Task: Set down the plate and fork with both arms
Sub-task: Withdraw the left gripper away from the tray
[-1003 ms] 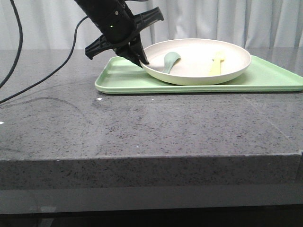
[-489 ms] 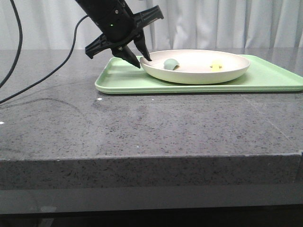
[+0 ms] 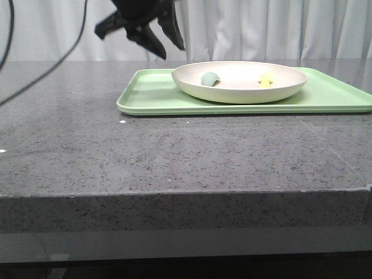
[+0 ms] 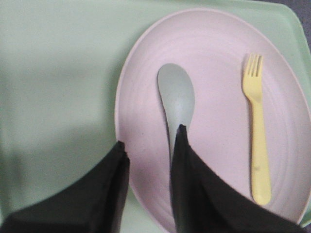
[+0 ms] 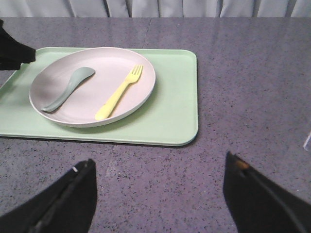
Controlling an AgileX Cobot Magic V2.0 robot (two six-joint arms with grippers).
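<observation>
Item 1, left gripper [image 3: 164, 42]: I read the jaws as parted and empty, raised in the air above the tray's near-left end, clear of everything. In the wrist view its fingers [image 4: 192, 189] frame the plate rim and the spoon handle without touching them.

Item 2, right gripper [image 5: 158, 187]: fingers spread wide, nothing between them, over bare table [image 5: 252, 87] on the near side of the tray.

Item 3, plate [image 3: 244, 90]: sits flat on the green tray [image 3: 151, 99], toward its left half as the right wrist view shows it.

Item 4, fork [image 5: 120, 92]: lies inside the plate, beside the spoon and apart from it. Its long axis runs diagonally in the right wrist view, tines toward the plate's far rim, handle end toward the near rim.

Item 5, spoon [image 5: 66, 89]: teal, in the plate, roughly parallel to the fork, bowl at the far end.

Change log: a second ago the left gripper was pinching the plate rim with the plate tipped up; half a second ago the plate was level and the jaws hung just off the rim. I now see the gripper lifted higher and further left.
</observation>
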